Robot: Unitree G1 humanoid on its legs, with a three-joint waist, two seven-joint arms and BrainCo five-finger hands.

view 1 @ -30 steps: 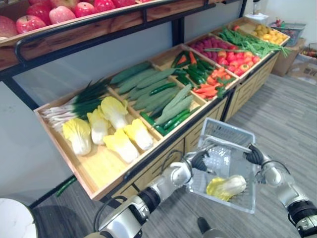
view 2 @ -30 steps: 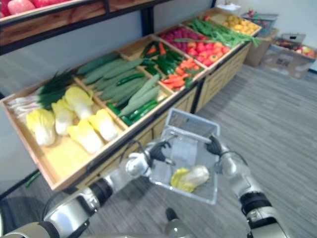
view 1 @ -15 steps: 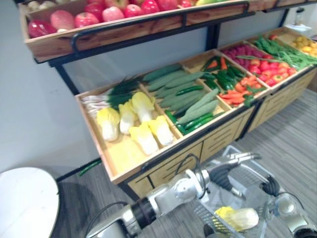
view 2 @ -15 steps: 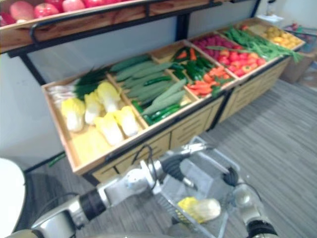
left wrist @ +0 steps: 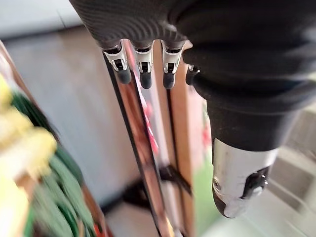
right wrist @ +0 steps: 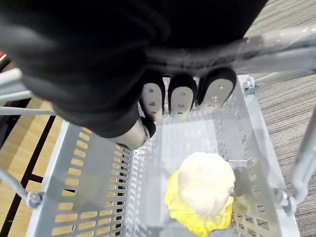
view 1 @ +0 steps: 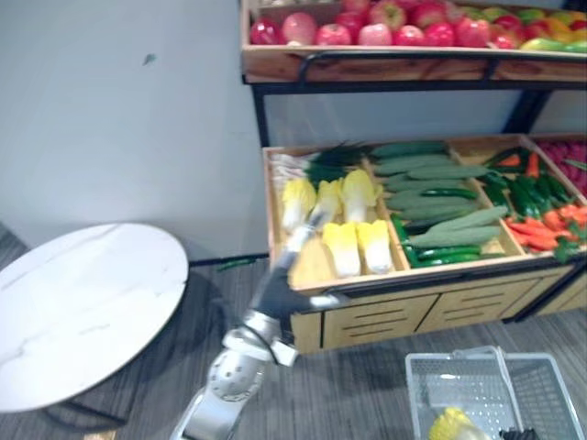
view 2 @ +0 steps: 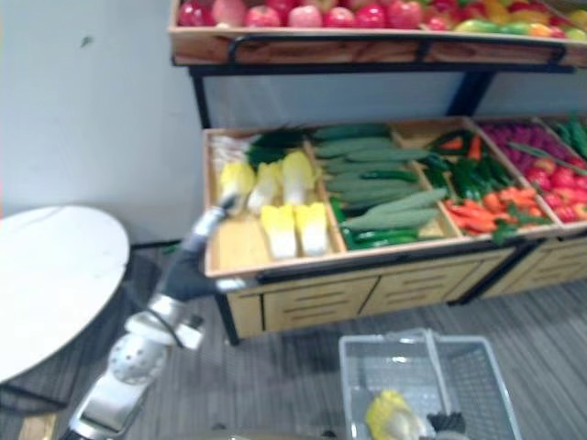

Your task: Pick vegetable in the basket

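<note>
two hands, left hand (view 1: 293, 263) raised with arm stretched up near shelf cabbages (view 1: 349, 246), fingers straight, holding nothing, right hand (right wrist: 178, 97) clenched round basket handle (right wrist: 276, 42), cabbage (right wrist: 205, 190) inside basket (right wrist: 84, 177)

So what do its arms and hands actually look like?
The left arm is silver-grey, with rounded joints. The left hand and right hand each wear a dark ribbed cover, with silver fingers ending in dark tips.
</note>
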